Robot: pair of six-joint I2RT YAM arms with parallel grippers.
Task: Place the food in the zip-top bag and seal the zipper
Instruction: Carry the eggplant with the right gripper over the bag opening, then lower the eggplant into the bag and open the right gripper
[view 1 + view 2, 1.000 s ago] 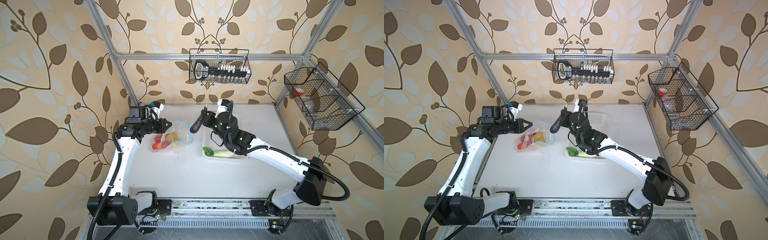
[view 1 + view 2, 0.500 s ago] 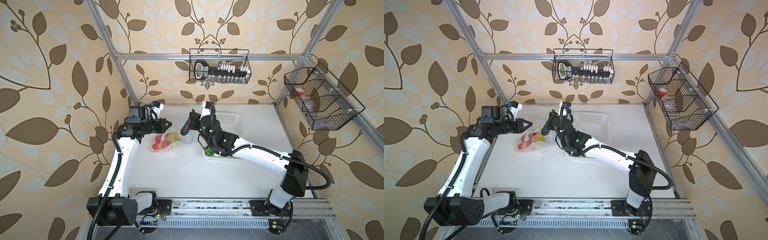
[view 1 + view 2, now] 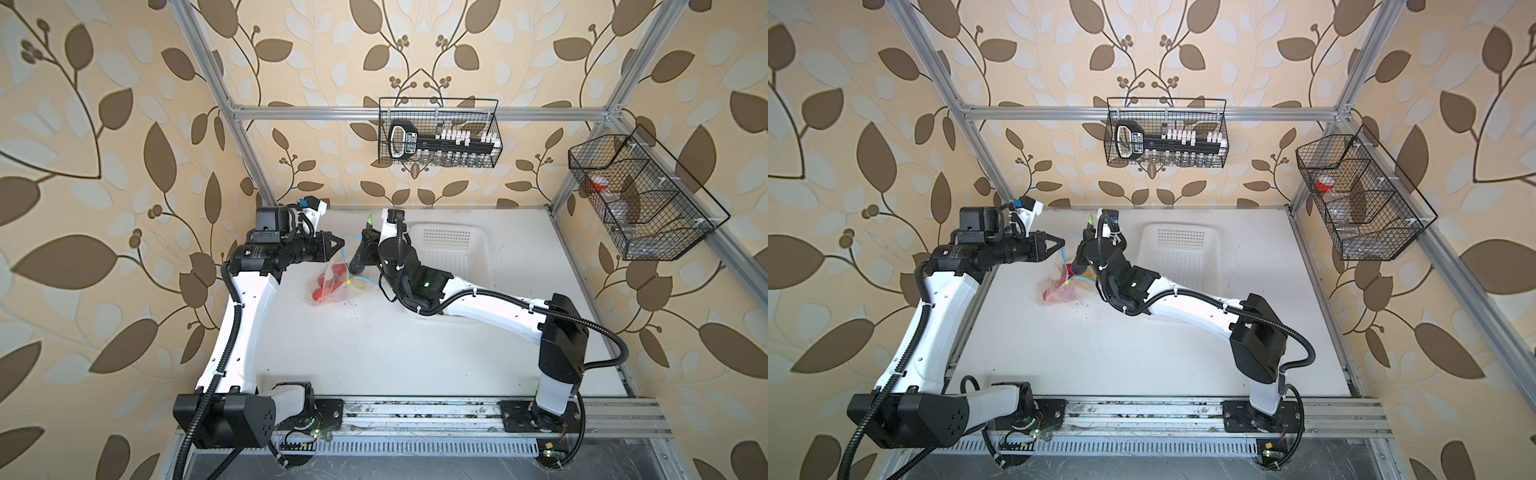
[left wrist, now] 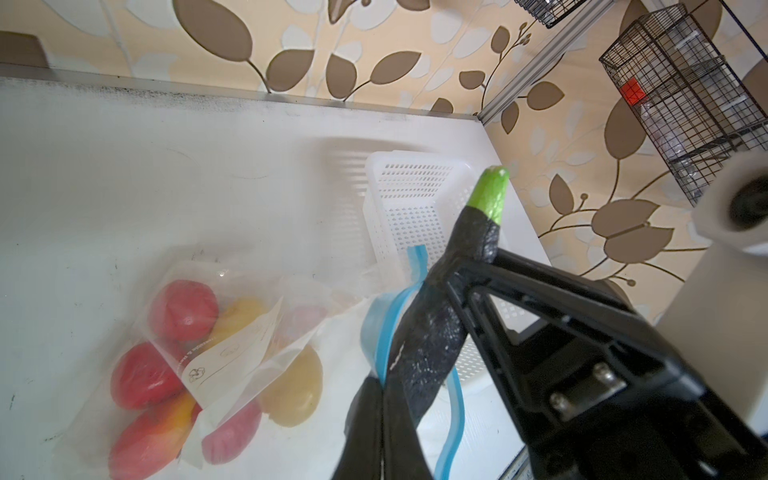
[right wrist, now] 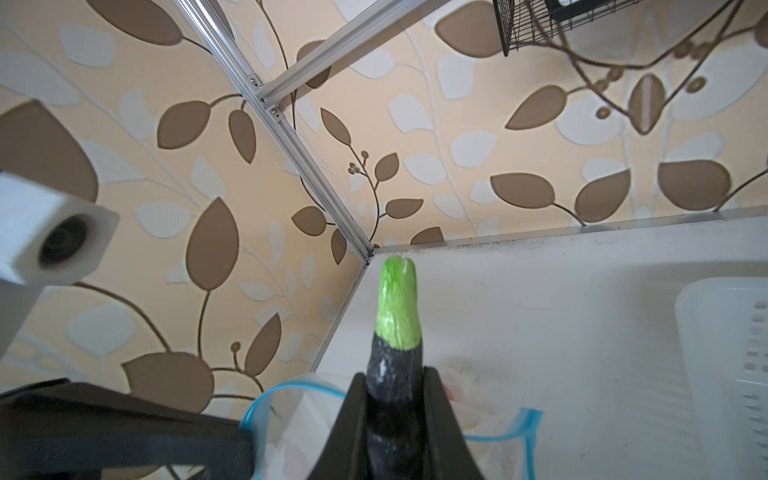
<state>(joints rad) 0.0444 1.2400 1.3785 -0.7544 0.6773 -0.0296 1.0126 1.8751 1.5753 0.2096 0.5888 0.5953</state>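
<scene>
Left tool (image 3: 337,245) is clamped on the zipper (image 4: 417,259), holding the mouth edge up. Right tool (image 5: 395,384) grips the eggplant (image 5: 395,332) (green stem up) at that mouth. The zip-top bag (image 4: 232,345) sits on the surface (image 3: 374,353) with apples (image 4: 183,309) and potatoes (image 4: 295,390) inside.

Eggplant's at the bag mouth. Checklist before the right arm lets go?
1. Mouth held open, left pincer shut on zipper: ok.
2. Hold of right pincer on eggplant: ok.
3. Lower end of eggplant inside the mouth: cannot tell, hidden.
4. Mouth clear of bagged food in zip-top bag: ok.
5. Nothing left in basket: cannot tell, near end hidden.
</scene>
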